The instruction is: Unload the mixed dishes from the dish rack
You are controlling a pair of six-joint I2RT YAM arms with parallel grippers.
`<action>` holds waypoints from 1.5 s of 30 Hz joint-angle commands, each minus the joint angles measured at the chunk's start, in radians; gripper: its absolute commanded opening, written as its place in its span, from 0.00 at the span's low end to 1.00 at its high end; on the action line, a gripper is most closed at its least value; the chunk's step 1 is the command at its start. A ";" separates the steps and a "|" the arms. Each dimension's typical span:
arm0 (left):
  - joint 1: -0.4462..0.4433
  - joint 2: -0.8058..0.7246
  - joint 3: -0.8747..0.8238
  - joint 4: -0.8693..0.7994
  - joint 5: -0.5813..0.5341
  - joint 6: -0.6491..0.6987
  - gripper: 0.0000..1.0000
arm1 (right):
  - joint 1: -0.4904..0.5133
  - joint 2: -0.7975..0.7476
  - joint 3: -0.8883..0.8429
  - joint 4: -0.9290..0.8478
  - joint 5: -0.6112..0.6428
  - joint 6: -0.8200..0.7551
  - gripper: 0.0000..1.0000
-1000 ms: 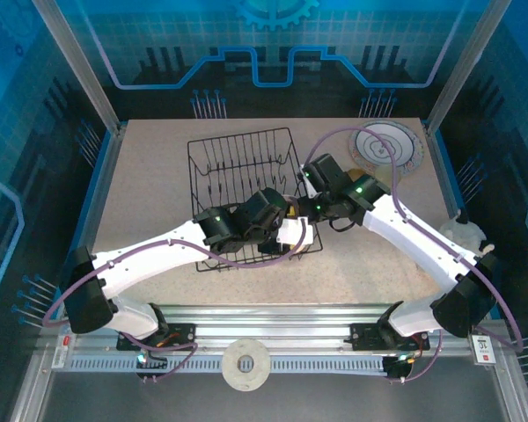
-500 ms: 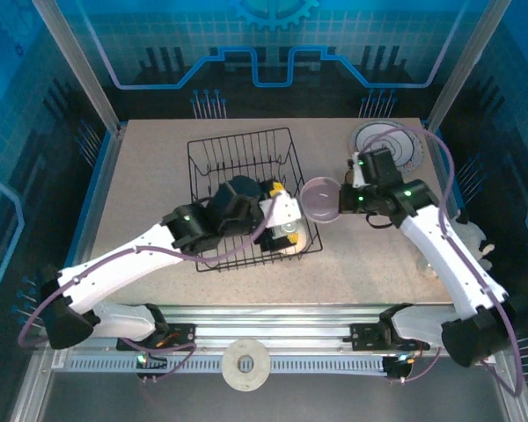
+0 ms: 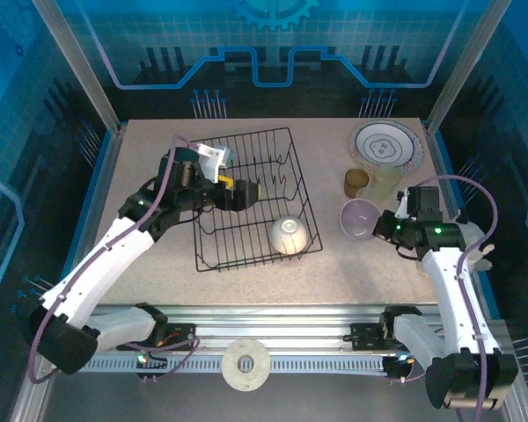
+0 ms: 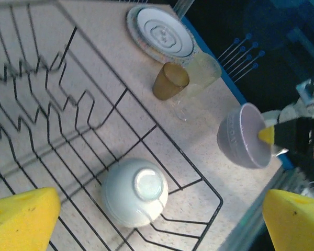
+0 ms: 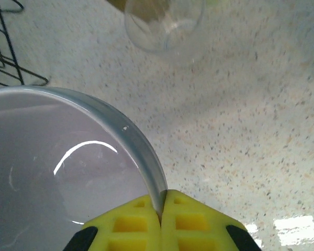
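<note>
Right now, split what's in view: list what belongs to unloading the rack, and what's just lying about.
For the job: dish rack; cream bowl upside down inside it; lilac bowl; brown cup; yellowish cup; plates stacked far right.
Lying about: white ring at the near edge.

Metal wire rack (image 3: 246,202); glossy lilac bowl (image 5: 52,172), prob. ceramic.

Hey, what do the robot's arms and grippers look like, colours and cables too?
The left arm and right arm have white links, black joints, small green lights and a purple cable looping alongside. The left gripper and right gripper end in yellow fingers; the right one's show square recesses.
</note>
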 commanded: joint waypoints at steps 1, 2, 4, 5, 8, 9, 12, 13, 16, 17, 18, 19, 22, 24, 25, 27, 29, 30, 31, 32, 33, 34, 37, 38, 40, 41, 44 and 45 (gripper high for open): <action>0.054 0.021 -0.055 -0.015 0.185 -0.178 0.99 | 0.003 0.018 0.009 0.100 -0.064 0.021 0.00; 0.057 0.016 -0.076 0.000 0.181 -0.183 0.99 | 0.012 0.029 0.015 0.108 -0.058 0.023 0.00; 0.059 -0.001 -0.108 0.018 0.165 -0.185 0.99 | 0.038 0.052 0.033 0.119 -0.039 0.027 0.00; 0.058 -0.011 -0.125 0.031 0.158 -0.191 0.99 | 0.051 0.073 0.068 0.128 -0.030 0.030 0.00; 0.059 -0.011 -0.156 0.052 0.154 -0.218 0.99 | 0.087 0.172 0.144 0.161 -0.009 0.040 0.00; 0.060 0.006 -0.144 0.029 0.158 -0.215 0.99 | 0.094 0.212 0.173 0.170 -0.006 0.042 0.00; 0.059 0.060 -0.102 -0.050 0.148 -0.175 0.99 | 0.115 0.344 0.284 0.192 0.008 0.046 0.00; 0.059 0.066 -0.103 -0.059 0.129 -0.168 0.99 | 0.118 0.386 0.328 0.197 0.013 0.046 0.00; 0.061 0.080 -0.103 -0.084 0.074 -0.146 0.99 | 0.128 0.536 0.478 0.188 0.032 0.035 0.00; 0.062 0.089 -0.100 -0.093 0.062 -0.142 0.99 | 0.130 0.589 0.535 0.178 0.038 0.028 0.00; 0.065 0.096 -0.097 -0.100 0.054 -0.138 0.99 | 0.131 0.636 0.584 0.169 0.040 0.022 0.00; 0.066 0.105 -0.095 -0.102 0.048 -0.134 0.99 | 0.132 0.693 0.641 0.157 0.040 0.018 0.00; 0.069 0.125 -0.093 -0.100 0.039 -0.132 0.99 | 0.144 0.848 0.806 0.116 0.047 0.004 0.00; 0.071 0.136 -0.088 -0.101 0.032 -0.138 0.99 | 0.150 0.937 0.908 0.094 0.064 -0.001 0.00; 0.071 0.139 -0.087 -0.099 0.030 -0.143 0.99 | 0.152 0.983 0.959 0.084 0.071 -0.005 0.00; 0.071 0.142 -0.086 -0.094 0.033 -0.150 0.99 | 0.154 1.074 1.062 0.054 0.076 -0.012 0.00; 0.071 0.144 -0.085 -0.098 0.035 -0.155 0.99 | 0.156 1.167 1.172 0.014 0.072 -0.021 0.00; 0.071 0.143 -0.085 -0.100 0.032 -0.156 0.99 | 0.159 1.205 1.213 0.002 0.074 -0.025 0.00; 0.071 0.141 -0.086 -0.102 0.026 -0.156 0.99 | 0.163 1.245 1.260 -0.015 0.076 -0.032 0.00; 0.071 0.137 -0.088 -0.106 0.017 -0.155 0.99 | 0.167 1.282 1.306 -0.034 0.080 -0.036 0.00; 0.071 0.134 -0.088 -0.111 0.008 -0.153 0.99 | 0.170 1.312 1.342 -0.048 0.081 -0.039 0.00; 0.071 0.127 -0.089 -0.113 0.001 -0.147 0.99 | 0.175 1.343 1.378 -0.061 0.084 -0.044 0.00; 0.071 0.097 -0.103 -0.109 -0.023 -0.147 0.99 | 0.183 1.421 1.460 -0.095 0.099 -0.054 0.00; 0.073 0.088 -0.108 -0.105 -0.026 -0.148 0.99 | 0.184 1.438 1.477 -0.104 0.100 -0.055 0.00; 0.074 0.071 -0.112 -0.103 -0.024 -0.149 0.99 | 0.189 1.467 1.500 -0.114 0.103 -0.062 0.00; 0.076 0.066 -0.113 -0.104 -0.025 -0.153 0.99 | 0.190 1.475 1.505 -0.117 0.108 -0.064 0.00; 0.080 0.048 -0.120 -0.093 -0.037 -0.173 0.99 | 0.192 1.491 1.504 -0.120 0.110 -0.065 0.00; 0.083 0.043 -0.123 -0.084 -0.032 -0.178 0.99 | 0.192 1.493 1.503 -0.120 0.110 -0.067 0.00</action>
